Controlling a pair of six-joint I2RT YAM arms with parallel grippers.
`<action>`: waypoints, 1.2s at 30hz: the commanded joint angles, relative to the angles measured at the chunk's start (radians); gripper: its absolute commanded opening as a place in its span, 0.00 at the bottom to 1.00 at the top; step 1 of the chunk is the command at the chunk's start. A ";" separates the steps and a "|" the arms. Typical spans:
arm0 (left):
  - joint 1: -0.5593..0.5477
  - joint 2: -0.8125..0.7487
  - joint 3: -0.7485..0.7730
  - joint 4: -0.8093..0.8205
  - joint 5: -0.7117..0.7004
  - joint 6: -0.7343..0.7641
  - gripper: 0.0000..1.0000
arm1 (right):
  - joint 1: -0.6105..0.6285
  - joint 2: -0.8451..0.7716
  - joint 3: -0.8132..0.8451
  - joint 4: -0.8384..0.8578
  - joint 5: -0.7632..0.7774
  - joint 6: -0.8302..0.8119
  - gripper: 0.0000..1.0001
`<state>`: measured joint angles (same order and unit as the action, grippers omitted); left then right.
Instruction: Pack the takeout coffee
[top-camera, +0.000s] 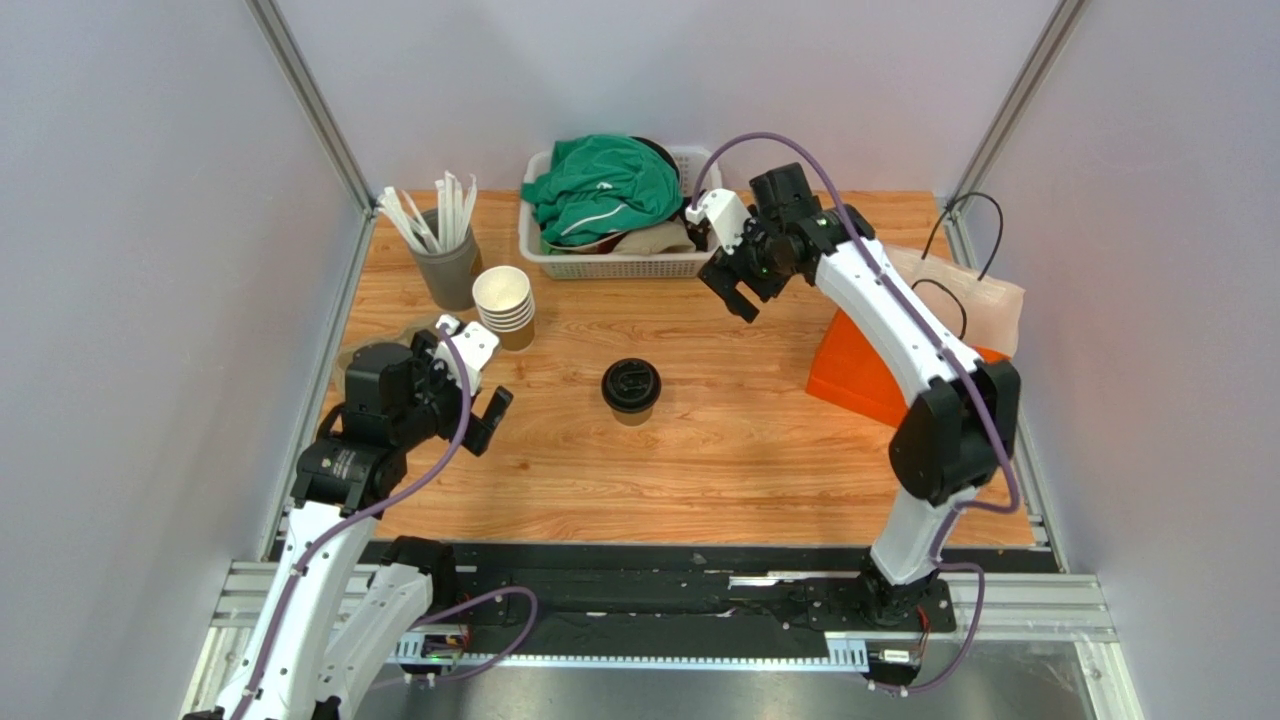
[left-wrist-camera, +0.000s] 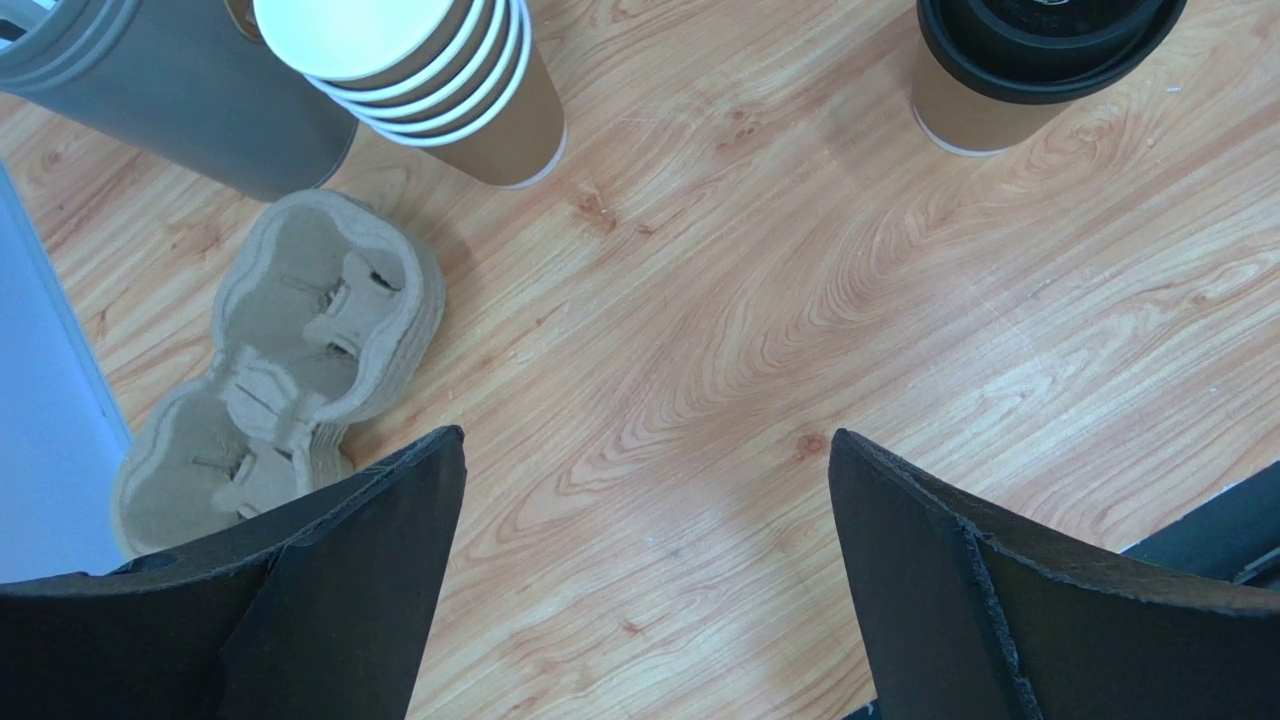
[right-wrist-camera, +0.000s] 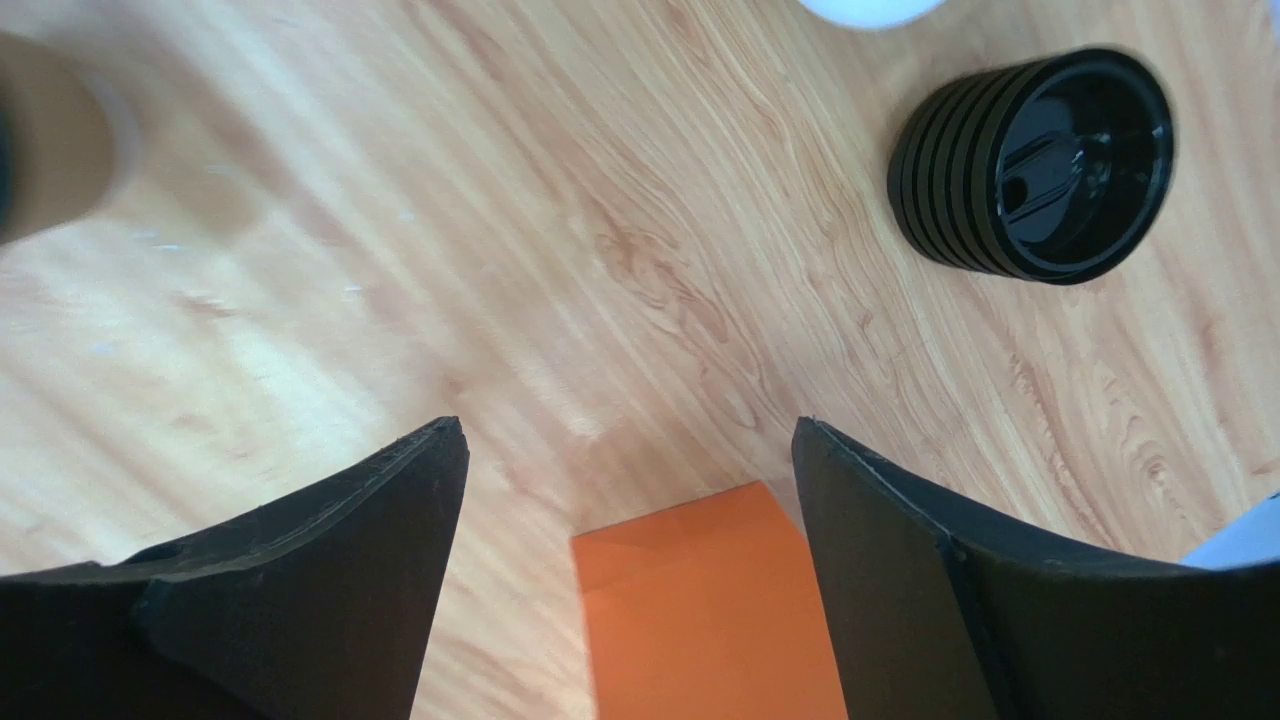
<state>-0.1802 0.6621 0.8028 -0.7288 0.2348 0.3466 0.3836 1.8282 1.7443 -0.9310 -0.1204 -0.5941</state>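
The takeout coffee (top-camera: 631, 387), a brown paper cup with a black lid, stands upright in the middle of the wooden table. It also shows at the top right of the left wrist view (left-wrist-camera: 1022, 68). My left gripper (top-camera: 484, 408) hovers to its left, open, with only bare wood between its fingers (left-wrist-camera: 646, 450). My right gripper (top-camera: 736, 285) hangs open above the table in front of the basket, well behind and to the right of the coffee. Between its fingers (right-wrist-camera: 631, 435) the corner of an orange paper bag (right-wrist-camera: 706, 615) shows below.
A stack of lidless cups (top-camera: 505, 305), a grey holder of stirrers (top-camera: 443, 255) and a pulp cup carrier (left-wrist-camera: 286, 360) sit at the left. A white basket (top-camera: 616, 267) holding green cloth stands at the back. A stack of black lids (right-wrist-camera: 1037, 165) and the orange bag (top-camera: 857, 375) lie right.
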 joint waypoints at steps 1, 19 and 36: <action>0.007 -0.016 -0.002 0.025 0.015 0.005 0.99 | 0.049 -0.161 -0.032 -0.057 -0.018 0.069 0.84; 0.007 -0.032 -0.004 0.023 0.027 0.006 0.99 | 0.052 -0.630 -0.180 -0.111 0.362 0.148 0.80; 0.008 -0.052 -0.008 0.025 0.021 0.008 0.99 | -0.014 -0.406 -0.109 0.004 0.458 0.387 0.73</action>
<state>-0.1799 0.6209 0.7990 -0.7288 0.2462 0.3466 0.3767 1.3994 1.5654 -0.9684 0.3042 -0.2859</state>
